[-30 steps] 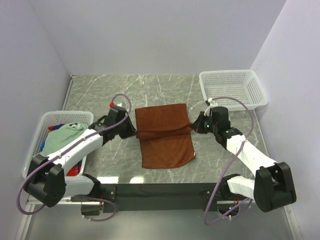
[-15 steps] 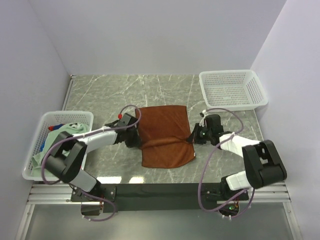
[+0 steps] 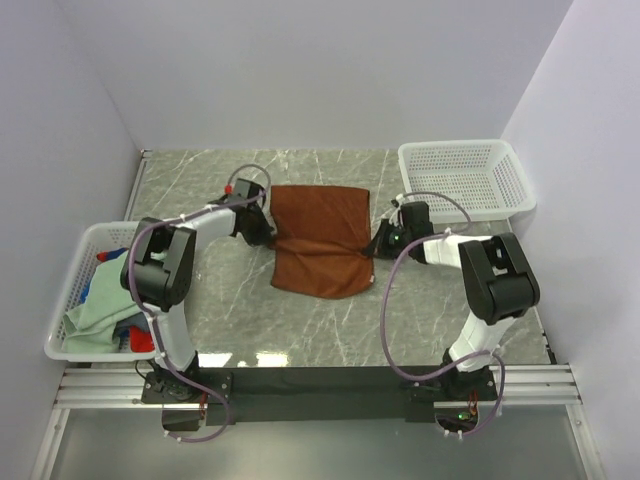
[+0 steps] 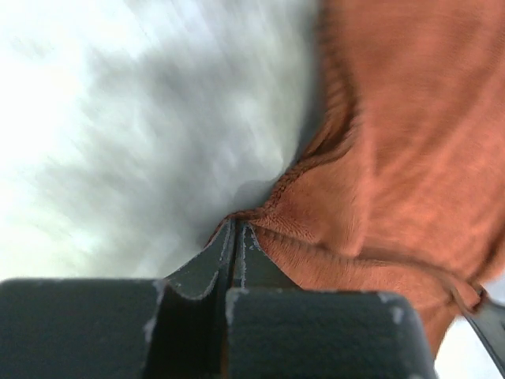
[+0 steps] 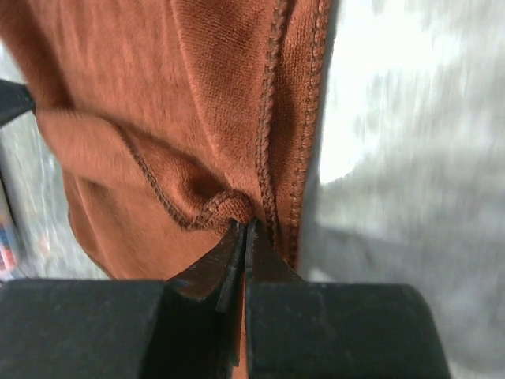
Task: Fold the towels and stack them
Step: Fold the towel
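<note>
A rust-brown towel (image 3: pixel 322 240) lies in the middle of the marble table, its near part lifted and folding back over the far part. My left gripper (image 3: pixel 268 237) is shut on the towel's left corner (image 4: pixel 272 217). My right gripper (image 3: pixel 378 246) is shut on the towel's right corner (image 5: pixel 225 207). Both hold the cloth edge just above the table. A mint-green towel (image 3: pixel 100 305) and bright red and blue ones (image 3: pixel 140 340) lie in the left basket. The slate-blue towel shows there too.
A white mesh basket (image 3: pixel 70 262) with towels stands at the left edge. Another white mesh basket (image 3: pixel 466 178) stands at the back right. The walls close in on the left, back and right.
Both grippers have carried the towel's near corners away from me toward the far edge. The near flap has come down and shortened, and both arms have stretched out.
</note>
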Tool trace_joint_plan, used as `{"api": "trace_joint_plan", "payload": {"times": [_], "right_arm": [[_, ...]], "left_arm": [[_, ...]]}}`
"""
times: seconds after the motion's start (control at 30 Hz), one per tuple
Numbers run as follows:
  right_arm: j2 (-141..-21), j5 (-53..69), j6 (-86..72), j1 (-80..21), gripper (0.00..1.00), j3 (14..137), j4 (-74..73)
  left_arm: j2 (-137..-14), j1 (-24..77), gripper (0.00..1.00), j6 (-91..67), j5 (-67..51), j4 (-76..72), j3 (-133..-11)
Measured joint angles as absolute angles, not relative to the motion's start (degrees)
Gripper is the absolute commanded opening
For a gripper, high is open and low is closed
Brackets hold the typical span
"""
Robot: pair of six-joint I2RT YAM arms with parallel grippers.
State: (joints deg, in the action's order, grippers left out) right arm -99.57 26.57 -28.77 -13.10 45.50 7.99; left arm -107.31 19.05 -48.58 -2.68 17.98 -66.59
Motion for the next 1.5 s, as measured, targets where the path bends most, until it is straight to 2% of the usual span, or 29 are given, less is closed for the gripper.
{"api": "trace_joint_plan", "payload": {"times": [0.2,0.47,0.73,0.93,1.2,1.5], "right_arm": [[-101.69,25.91,-29.47,-13.06,0.0,49.6,9.08],[-95.83,24.01,-27.31,-13.15,0.0,48.14,6.2],[-87.92,20.62,-22.96,-14.24,0.0,50.74,1.21],[-81.8,19.46,-21.76,-14.96,0.0,50.89,-1.65],[-73.52,19.53,-21.61,-16.49,0.0,43.81,-1.39],[-76.53,20.16,-23.59,-16.97,0.0,33.65,0.21]], "left_arm": [[-108.66,15.2,0.0,-45.45,0.19,20.95,-69.97],[-97.03,16.1,0.0,-43.97,-0.12,22.24,-58.81],[-93.71,16.1,0.0,-40.38,-0.1,23.51,-66.35],[-86.67,16.1,0.01,-39.79,-0.14,25.39,-66.54],[-75.57,16.25,0.0,-40.12,-2.26,24.62,-56.53],[-78.28,19.92,0.01,-43.18,-4.25,21.91,-43.99]]}}
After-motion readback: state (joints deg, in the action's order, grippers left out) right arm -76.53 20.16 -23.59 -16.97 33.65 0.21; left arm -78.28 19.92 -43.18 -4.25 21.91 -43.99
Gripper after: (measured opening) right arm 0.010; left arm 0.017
